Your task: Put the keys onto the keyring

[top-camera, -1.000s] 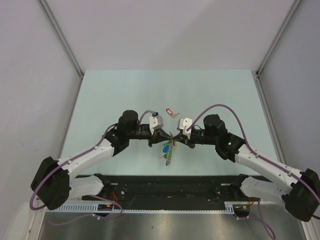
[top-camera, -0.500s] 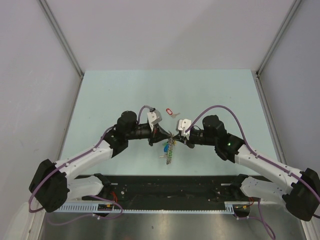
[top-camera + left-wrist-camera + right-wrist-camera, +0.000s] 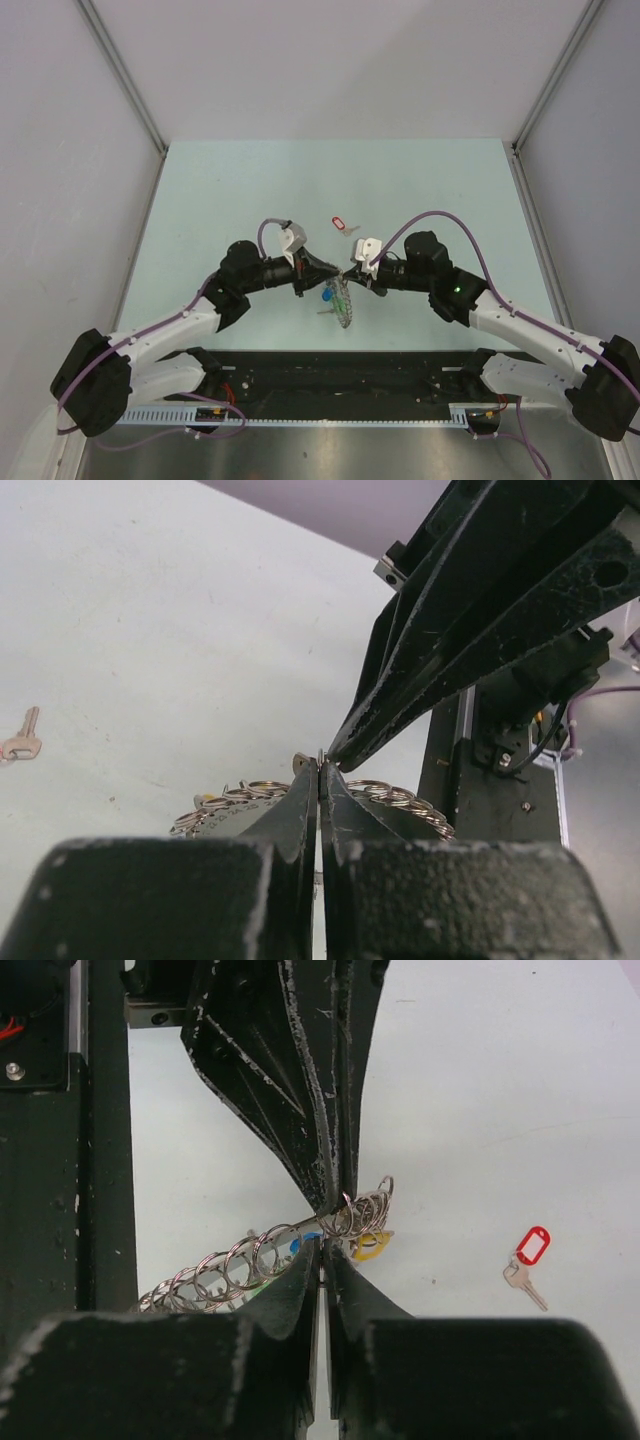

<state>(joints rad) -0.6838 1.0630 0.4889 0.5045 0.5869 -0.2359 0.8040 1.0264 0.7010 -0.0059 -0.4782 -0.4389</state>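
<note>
The left end effector (image 3: pixel 320 272) and right end effector (image 3: pixel 351 275) meet tip to tip, both clenched on the keyring (image 3: pixel 250 1260). It is a thin grey wire hoop strung with many small split loops and blue, green and yellow tags, hanging just below their tips. A red-tagged key (image 3: pixel 527 1253) lies on the bench (image 3: pixel 230 190), beyond them.

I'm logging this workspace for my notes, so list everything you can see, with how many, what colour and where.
keyring: one, grey wire hoop strung with small silver rings and blue, green and yellow tags, mid-table, pinched between both grippers
key: one, silver with a red tag, lying on the table beyond the grippers
table: one, pale green, under everything
left gripper: one, black, shut on the keyring
right gripper: one, black, shut on the keyring
</note>
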